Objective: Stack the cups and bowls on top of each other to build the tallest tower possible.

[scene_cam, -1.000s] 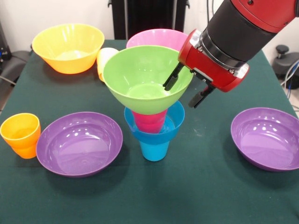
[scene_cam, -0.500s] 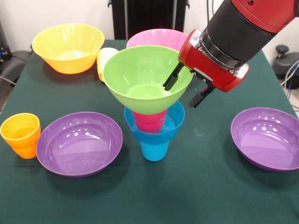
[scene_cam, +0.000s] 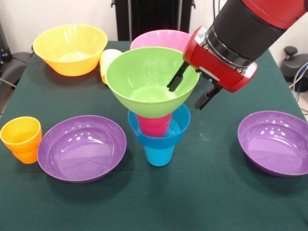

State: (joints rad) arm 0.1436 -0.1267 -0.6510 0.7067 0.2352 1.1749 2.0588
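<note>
Four-piece tower [scene_cam: 156, 115] built mid-worktop; gripper [scene_cam: 188, 90] spread astride lime green bowl [scene_cam: 149, 79] rim. Orange cup [scene_cam: 21, 138], purple bowls [scene_cam: 82, 147] unstacked.

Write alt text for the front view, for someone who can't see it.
A tower of blue cup, small blue bowl, pink cup and lime green bowl stands mid-table, with the robot's gripper straddling the green bowl's rim, jaws open. Around it sit two purple bowls, an orange cup, and orange-yellow and pink bowls behind.
</note>
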